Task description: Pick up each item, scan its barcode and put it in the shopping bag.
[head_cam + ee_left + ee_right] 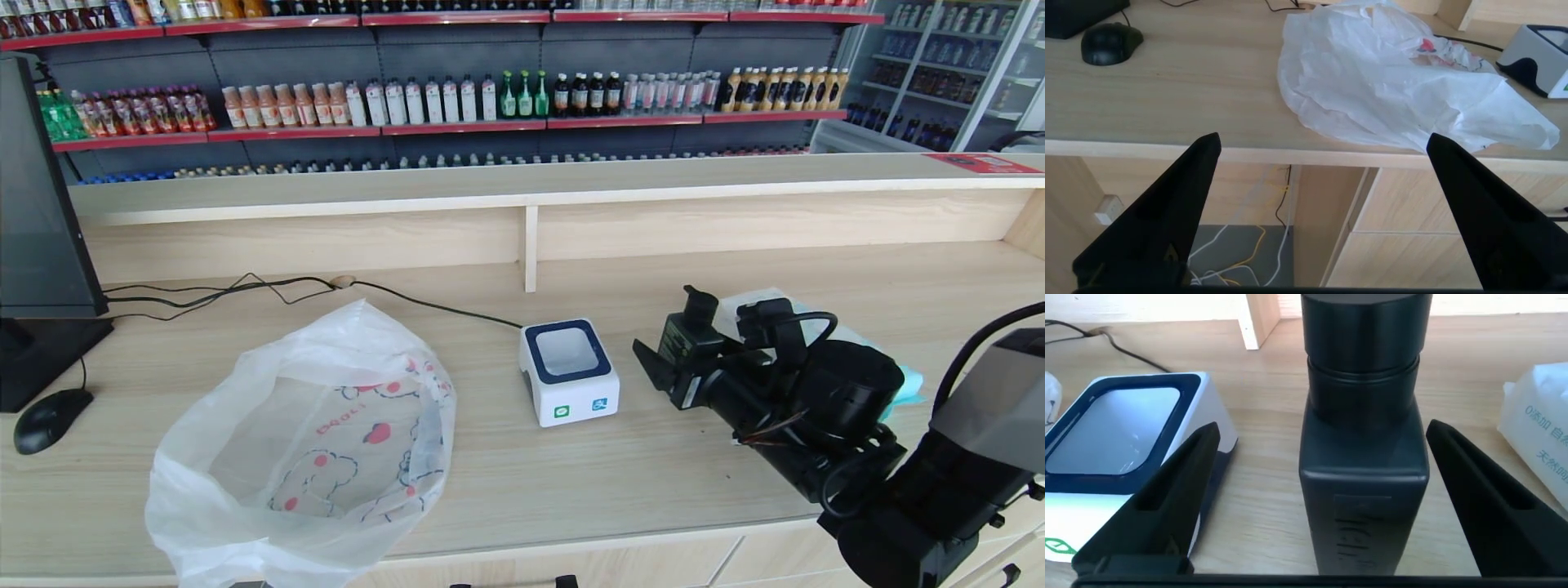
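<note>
Counter (571, 482): carries every task item. Slide nothing across it; lift clear before moving sideways.
Shopping bag (302, 425): lies slumped on the robot's left of the counter with its mouth open towards the scanner. Release low over the opening so the thin film does not fold shut.
Right gripper (1323, 433): fingers are spread, one on each side of the bottle, with a gap on both sides. Centre on the square body below the neck, then close squarely.
Left gripper (1323, 143): fingers are spread and empty, above counter height in front of the bag.
Scanner (569, 371): stands just beside the bottle, window facing up. Turn the barcode side down over the window. No barcode is visible, so a wrist roll is probably needed.
Bottle (1364, 474): dark, upright, cap on, standing between the scanner and a white pack (1539, 416).
Print, bag: the film shows a red fruit pattern and a short red word.
Print, pack: blue characters.
Print, scanner: two small square icons, green and blue.
Print, bottle: faint raised lettering, not legible.
</note>
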Motion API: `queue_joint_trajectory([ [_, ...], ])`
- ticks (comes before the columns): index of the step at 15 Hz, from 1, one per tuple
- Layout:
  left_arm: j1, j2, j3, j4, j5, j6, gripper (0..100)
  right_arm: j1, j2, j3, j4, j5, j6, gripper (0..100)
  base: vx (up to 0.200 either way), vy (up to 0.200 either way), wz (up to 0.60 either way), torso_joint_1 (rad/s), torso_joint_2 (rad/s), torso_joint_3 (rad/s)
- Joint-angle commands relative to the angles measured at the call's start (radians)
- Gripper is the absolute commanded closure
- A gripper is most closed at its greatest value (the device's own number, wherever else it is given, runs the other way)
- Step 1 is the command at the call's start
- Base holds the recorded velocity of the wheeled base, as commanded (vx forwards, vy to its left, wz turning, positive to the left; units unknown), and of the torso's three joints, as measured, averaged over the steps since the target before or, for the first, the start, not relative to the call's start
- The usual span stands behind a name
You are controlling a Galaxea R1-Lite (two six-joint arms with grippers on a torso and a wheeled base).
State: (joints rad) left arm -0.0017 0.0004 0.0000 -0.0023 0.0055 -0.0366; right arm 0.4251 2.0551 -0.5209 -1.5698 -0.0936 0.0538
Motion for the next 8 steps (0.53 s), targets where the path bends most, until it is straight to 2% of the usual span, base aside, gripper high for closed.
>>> queue_joint_trajectory([
  [1, 0.0, 0.0, 0.0, -0.002, 0.001, 0.0, 0, 0.0, 0.01, -0.001, -0.001, 0.0, 0.001, 0, 0.0, 0.0, 0.0, 0.0, 0.0, 0.0],
  [6, 0.002, 0.0, 0.0, -0.004, 0.001, -0.002, 0, 0.0, 0.016, -0.002, -0.001, 0.0, 0.001, 0, 0.0, 0.0, 0.0, 0.0, 0.0, 0.0],
  [7, 0.0, 0.0, 0.0, -0.005, 0.001, -0.002, 0, 0.0, 0.016, -0.007, -0.001, 0.0, 0.001, 100, 0.0, 0.0, 0.0, 0.0, 0.0, 0.0],
  [8, 0.0, 0.0, 0.0, -0.004, 0.001, -0.002, 0, 0.001, 0.014, -0.002, -0.001, 0.0, 0.001, 100, 0.0, 0.0, 0.0, 0.0, 0.0, 0.0],
])
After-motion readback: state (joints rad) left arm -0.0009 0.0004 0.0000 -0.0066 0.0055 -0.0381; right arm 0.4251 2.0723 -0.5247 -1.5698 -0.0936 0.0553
